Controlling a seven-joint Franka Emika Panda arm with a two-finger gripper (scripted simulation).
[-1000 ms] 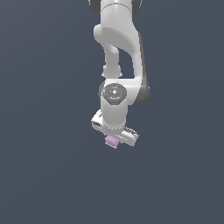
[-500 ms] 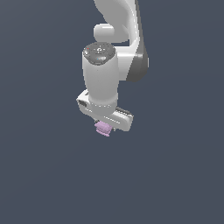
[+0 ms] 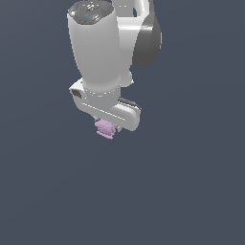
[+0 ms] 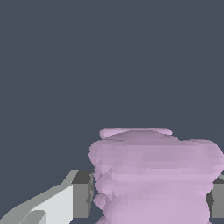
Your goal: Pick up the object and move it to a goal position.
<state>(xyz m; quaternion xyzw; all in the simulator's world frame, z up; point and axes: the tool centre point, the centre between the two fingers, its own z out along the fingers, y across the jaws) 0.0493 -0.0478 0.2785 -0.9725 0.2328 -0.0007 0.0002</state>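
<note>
The object (image 3: 105,129) is a small pale pink-lilac blocky lump with little nubs, hanging just under the white hand of the arm in the exterior view. My gripper (image 3: 107,125) is shut on it, and the wide white hand hides most of the fingers there. In the wrist view the object (image 4: 153,175) fills the space between two grey fingers (image 4: 82,194), which press on its two sides. The gripper (image 4: 151,197) holds it in mid-air against the plain dark background.
The arm's large white link (image 3: 95,48) and dark joint (image 3: 149,43) rise above the hand in the exterior view. Around them is only uniform dark grey-blue background.
The arm has swung closer to the exterior camera and toward that view's left, so it looks larger. The object has stayed gripped throughout.
</note>
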